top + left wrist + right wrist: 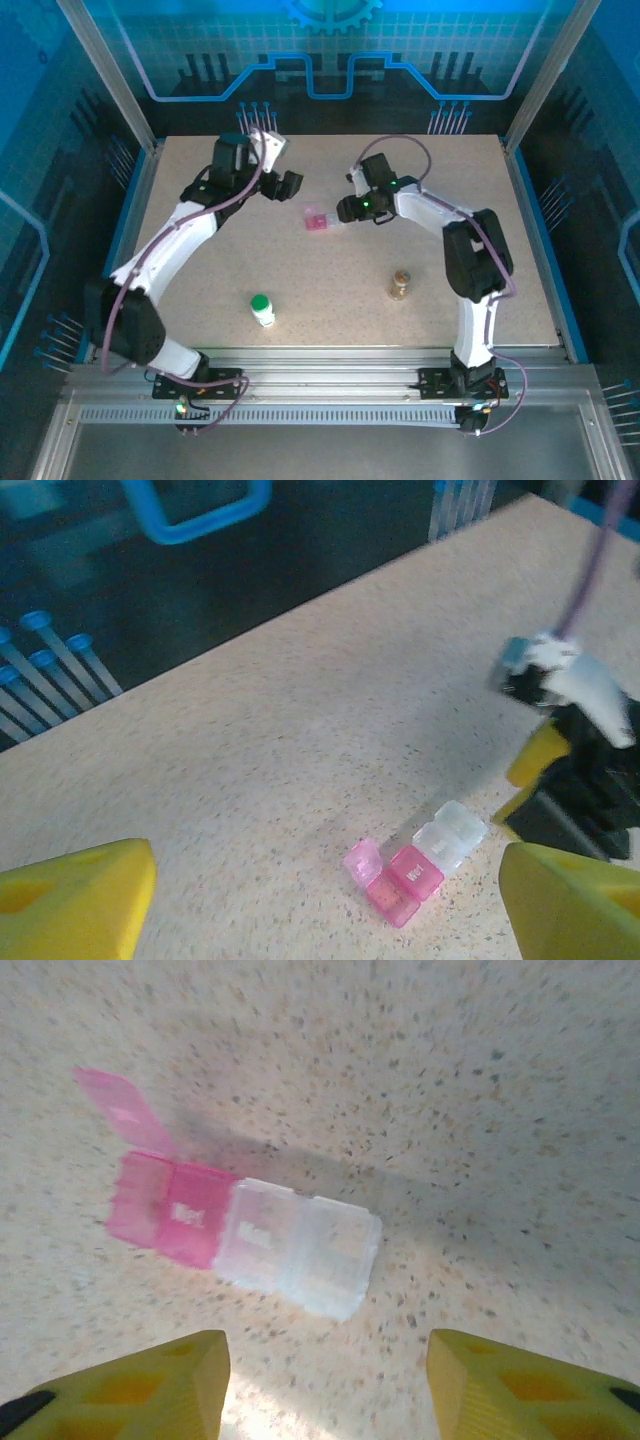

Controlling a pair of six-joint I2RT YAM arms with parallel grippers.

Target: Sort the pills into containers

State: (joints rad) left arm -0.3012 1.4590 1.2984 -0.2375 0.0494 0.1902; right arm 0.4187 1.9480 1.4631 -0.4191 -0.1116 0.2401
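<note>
- Wears white shells along the links of the left arm [185, 222] and the right arm [432, 212], with black housings at the joints.
- Trails a thin purple cable [590, 570] along each arm, looping free near the wrists.
- Ends in a black left gripper [291, 184] and a black right gripper [347, 209].
- Bears blunt, wedge-shaped yellow fingers [75, 900], matte, with shallow recesses.
- Sits on black bases [198, 382].
- Glows green at a small light [368, 203] near the right wrist.
</note>
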